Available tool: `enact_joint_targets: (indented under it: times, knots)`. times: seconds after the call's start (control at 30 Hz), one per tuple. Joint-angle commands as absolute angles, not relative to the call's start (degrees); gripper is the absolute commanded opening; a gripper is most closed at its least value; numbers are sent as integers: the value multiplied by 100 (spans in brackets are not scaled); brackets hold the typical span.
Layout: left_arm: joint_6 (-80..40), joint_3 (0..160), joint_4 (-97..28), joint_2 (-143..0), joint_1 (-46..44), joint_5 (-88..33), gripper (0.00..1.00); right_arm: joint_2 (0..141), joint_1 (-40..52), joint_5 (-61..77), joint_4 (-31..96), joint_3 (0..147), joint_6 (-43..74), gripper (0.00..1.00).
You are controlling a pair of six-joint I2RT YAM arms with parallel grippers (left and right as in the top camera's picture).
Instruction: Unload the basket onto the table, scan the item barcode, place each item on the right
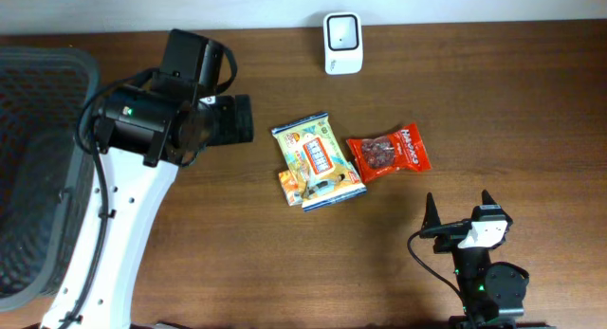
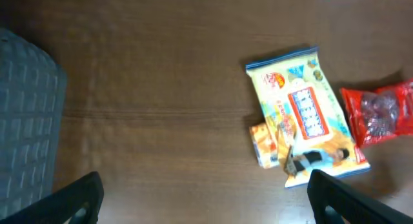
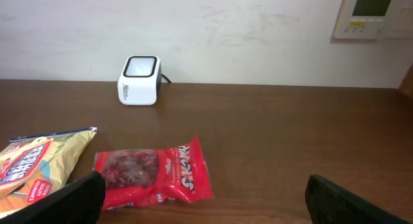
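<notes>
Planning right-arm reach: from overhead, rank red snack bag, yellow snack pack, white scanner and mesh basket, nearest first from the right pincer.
1. red snack bag, ahead-left of the right pincer
2. yellow snack pack, centre
3. white scanner, back edge
4. mesh basket, far left

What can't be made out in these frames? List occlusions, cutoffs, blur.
Barcodes: none readable in any view; yellow packet and red packet print too small or blurred.
Overhead, left wrist: orange packet mostly under the yellow packet.
Left wrist: red packet cut by right edge; left gripper shows fingertips only, at bottom edge.
Right wrist: yellow packet cut by left edge.
</notes>
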State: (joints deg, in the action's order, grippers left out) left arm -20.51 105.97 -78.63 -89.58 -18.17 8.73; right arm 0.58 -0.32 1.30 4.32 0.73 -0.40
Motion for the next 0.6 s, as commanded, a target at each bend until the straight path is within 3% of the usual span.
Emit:
enact_joint_targets:
  times: [0.0,0.07,0.13,0.23,0.33,0.43,0.53,0.57]
  knots:
    - [-1981,10582,-8064,-9028,-1796,663,99,21,-1,99,454,32,-40,99]
    - [-1979,10578,-8154,-9192,-1798,429,99,21,-1,97,451,32,-40,99]
    - [-2078,10578,-8193,-9268,-1715,1081,99,21,-1,97,451,32,-40,98]
    - [-2480,10580,-8265,-9258,-1028,810,99,21,-1,97,451,32,-40,99]
    - [-2480,10580,-8263,-9258,-985,729,99,21,-1,187,314,32,-36,99]
    - [-2480,10580,-8276,-9258,-985,729,99,21,-1,1855,-110,32,-36,98]
    - [-2480,10580,-8278,-9258,-985,731,99,19,-1,4491,-945,32,-40,98]
    - [-2480,10580,-8278,-9258,-985,729,99,21,-1,4956,-1684,32,-38,99]
